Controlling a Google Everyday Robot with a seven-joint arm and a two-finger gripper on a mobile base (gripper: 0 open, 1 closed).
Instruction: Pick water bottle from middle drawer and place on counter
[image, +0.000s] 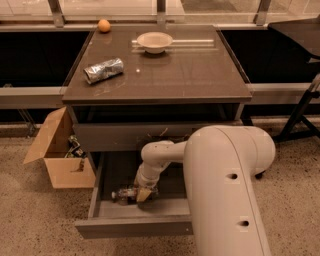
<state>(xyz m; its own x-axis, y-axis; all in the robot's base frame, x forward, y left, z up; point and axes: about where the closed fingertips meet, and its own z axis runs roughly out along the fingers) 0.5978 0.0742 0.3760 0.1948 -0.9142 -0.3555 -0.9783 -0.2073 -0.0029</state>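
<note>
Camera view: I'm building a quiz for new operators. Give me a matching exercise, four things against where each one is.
1 gripper
2 foil packet
3 bowl
4 box

A on the floor, left of the drawer
B in the open drawer, at the bottle
C left part of the counter
D back of the counter

Pairs: 1-B, 2-C, 3-D, 4-A.
</note>
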